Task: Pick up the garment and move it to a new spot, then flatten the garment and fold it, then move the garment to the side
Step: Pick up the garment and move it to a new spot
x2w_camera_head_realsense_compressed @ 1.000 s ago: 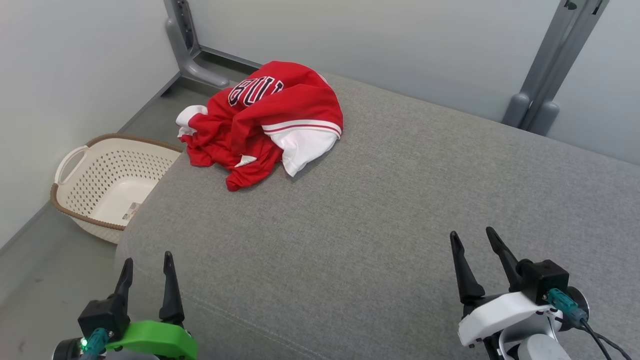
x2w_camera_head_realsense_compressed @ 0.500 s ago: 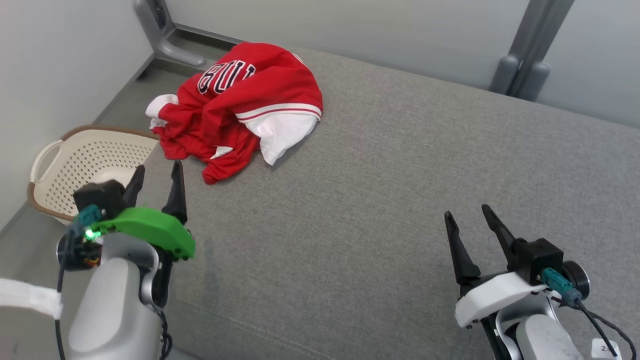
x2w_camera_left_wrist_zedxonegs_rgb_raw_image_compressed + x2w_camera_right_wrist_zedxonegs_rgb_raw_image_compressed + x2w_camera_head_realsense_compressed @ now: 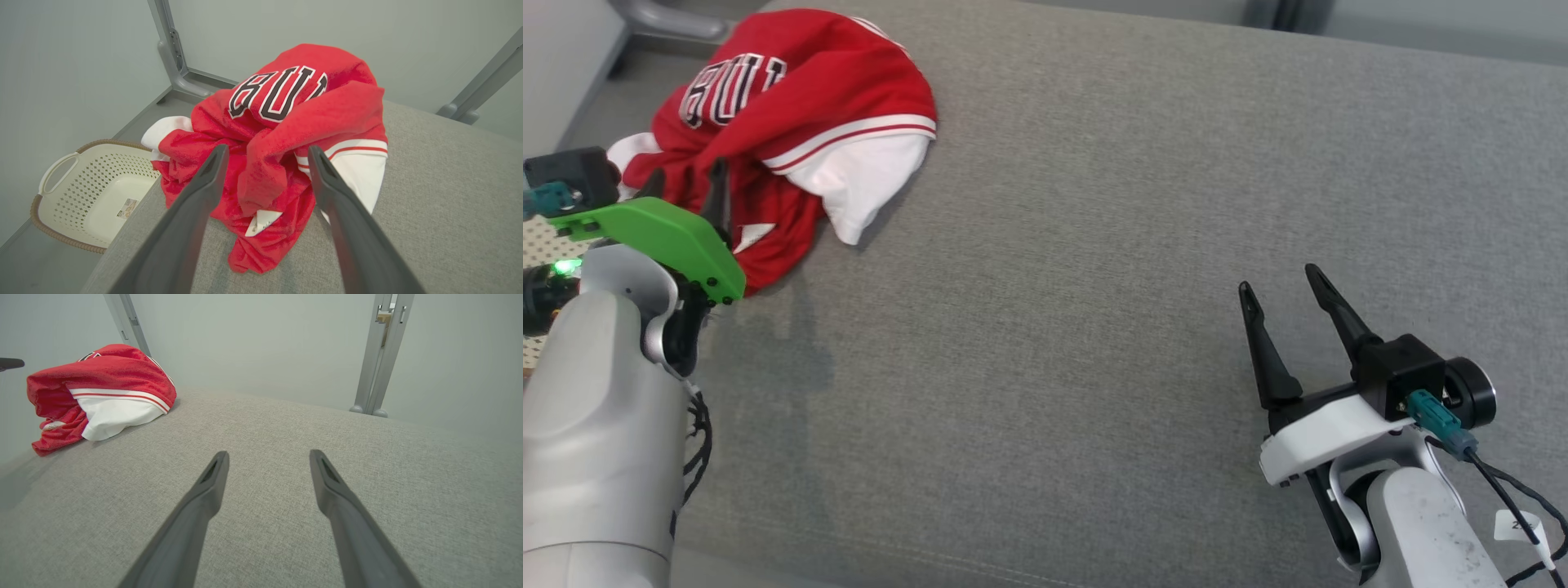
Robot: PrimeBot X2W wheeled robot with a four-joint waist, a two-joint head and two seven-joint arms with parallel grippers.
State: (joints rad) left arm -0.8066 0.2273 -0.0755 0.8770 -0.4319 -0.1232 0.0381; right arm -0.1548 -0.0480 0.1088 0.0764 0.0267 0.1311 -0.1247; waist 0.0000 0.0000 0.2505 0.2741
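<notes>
Both spread wide: left end effector (image 3: 685,173) by the red garment (image 3: 809,90), right end effector (image 3: 1277,278) apart

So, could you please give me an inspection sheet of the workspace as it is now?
Surface: grey fabric cushion, flat.
Job's things: red and white garment, crumpled at the cushion's far left corner, not yet folded.
Clutter: nothing seen.
Grippers: left gripper open, pointed at the garment, contact cannot be told; right gripper open over bare cushion.
Cables: black cable at the right wrist.
Surroundings: perforated basket on the floor left of the cushion; grey metal post; pale walls.
</notes>
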